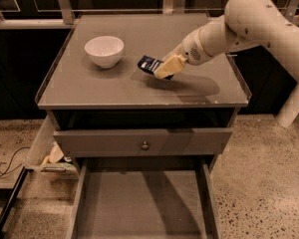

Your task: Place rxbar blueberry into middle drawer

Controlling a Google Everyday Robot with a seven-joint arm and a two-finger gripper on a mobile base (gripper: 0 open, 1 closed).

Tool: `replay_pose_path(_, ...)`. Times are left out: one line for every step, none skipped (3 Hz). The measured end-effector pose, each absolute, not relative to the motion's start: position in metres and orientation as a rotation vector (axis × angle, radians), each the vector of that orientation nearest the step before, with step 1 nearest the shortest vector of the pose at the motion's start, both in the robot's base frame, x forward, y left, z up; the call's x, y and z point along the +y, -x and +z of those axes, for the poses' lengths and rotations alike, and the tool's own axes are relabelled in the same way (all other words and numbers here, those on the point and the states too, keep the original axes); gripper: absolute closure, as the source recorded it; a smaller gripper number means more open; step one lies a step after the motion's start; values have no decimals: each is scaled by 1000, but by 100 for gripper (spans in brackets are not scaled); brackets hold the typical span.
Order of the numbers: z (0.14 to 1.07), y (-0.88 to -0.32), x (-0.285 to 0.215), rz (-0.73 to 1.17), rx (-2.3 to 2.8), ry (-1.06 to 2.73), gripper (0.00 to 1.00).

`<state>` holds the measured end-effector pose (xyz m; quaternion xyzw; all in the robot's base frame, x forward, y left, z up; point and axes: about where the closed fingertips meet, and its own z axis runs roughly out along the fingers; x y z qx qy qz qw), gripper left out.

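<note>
Currently, the gripper [162, 68] is found over the cabinet top [114, 91], just to the right of the bowl [104, 51]. Its pale fingers [170, 65] are closed on the snack bar [147, 63], whose dark blue end is seen projecting from the tips toward the bowl, tilted, with a shadow cast on the surface beneath it. Bar and bowl are near each other but apart.

The white arm [249, 19] is extended in from the right of the bowl, across the far right part of the top.

Below the bowl, at the front of the cabinet, a closed drawer front [104, 142] with a small round knob [145, 145] is noted. Lower still, the open drawer [144, 203] is pulled out toward the camera; its flat grey floor is shown between thin side walls. The closed front and the lip of the top are placed between the bar and that drawer.

Below and left of the bowl, a side tray [40, 146] with small items and a cable [2, 161] on the speckled floor [259, 183] are recorded.
</note>
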<state>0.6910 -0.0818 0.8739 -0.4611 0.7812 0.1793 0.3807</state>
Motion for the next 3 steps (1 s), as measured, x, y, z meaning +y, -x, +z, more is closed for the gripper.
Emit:
replay_pose_path(894,-672,-95,434,1956,1169,100)
replay_pose_path(904,-636,-120,355,1947,1126,100)
replay_pose_path(896,-587,-140,278,1961,1069,100)
